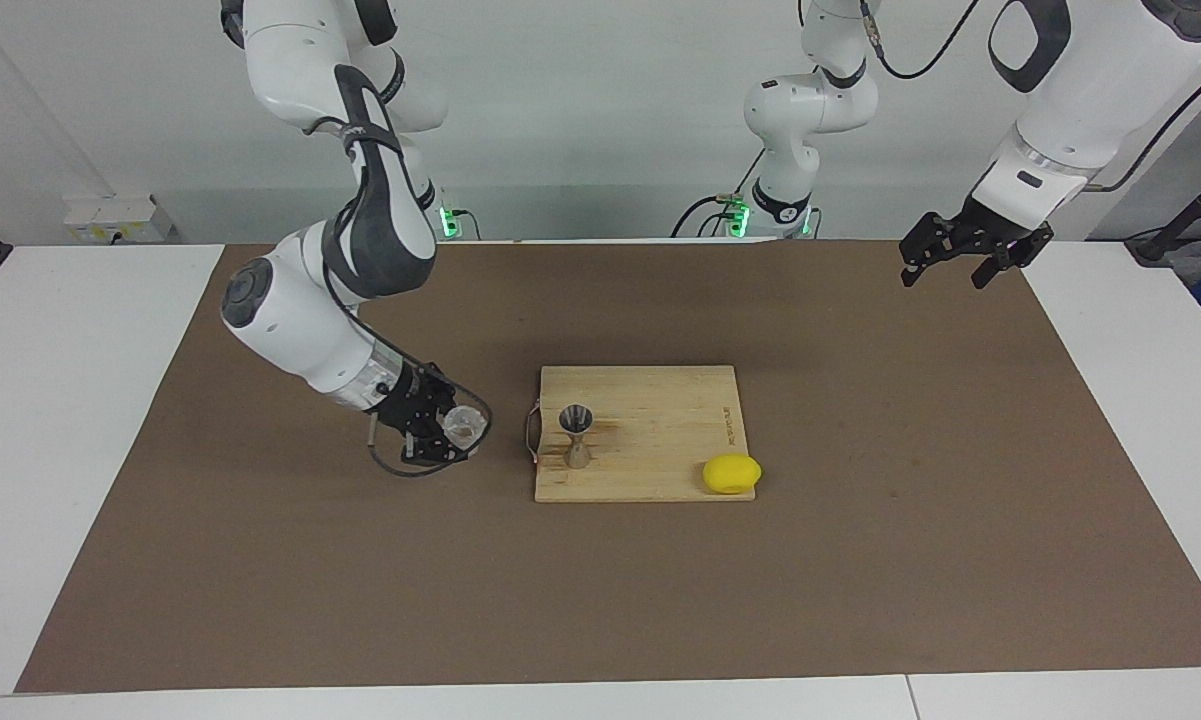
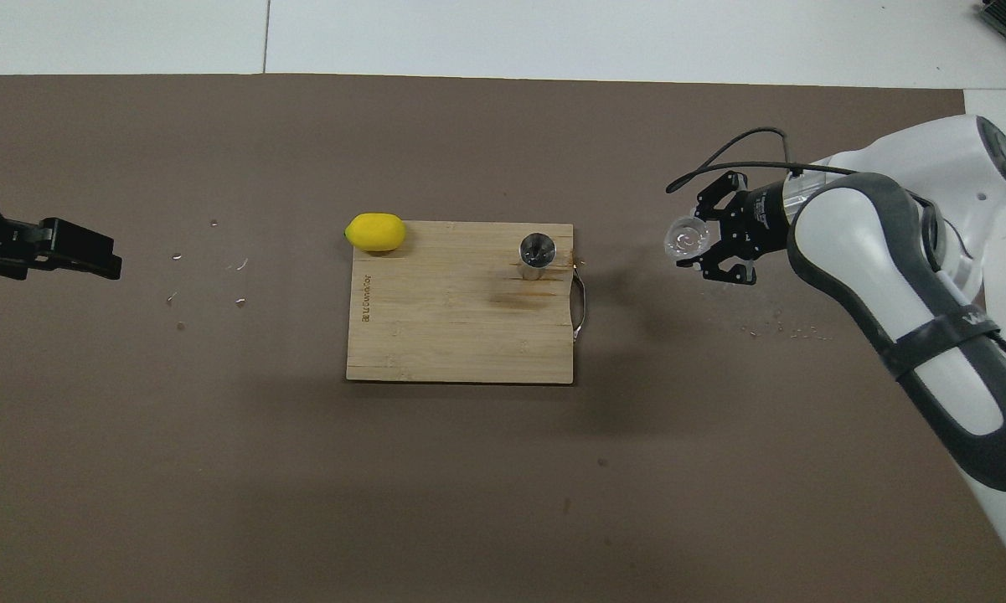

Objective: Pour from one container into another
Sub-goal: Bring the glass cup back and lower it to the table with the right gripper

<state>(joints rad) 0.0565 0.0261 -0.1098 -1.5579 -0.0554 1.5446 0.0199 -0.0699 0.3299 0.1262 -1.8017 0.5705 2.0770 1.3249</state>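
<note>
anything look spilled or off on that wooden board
Yes. A reddish-brown wet-looking stain marks the wooden cutting board beside the grey steel hourglass jigger, on the side nearer the robots, as if liquid missed it. The right gripper holds the clear squat cup tipped sideways over the brown mat. The yellow lemon overhangs the board's corner.

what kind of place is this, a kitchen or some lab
Most likely a robotics lab, not a kitchen: two white robot arms are mounted at a table covered by a brown mat, and the only kitchen things are a wooden cutting board, a steel jigger and a lemon.
</note>
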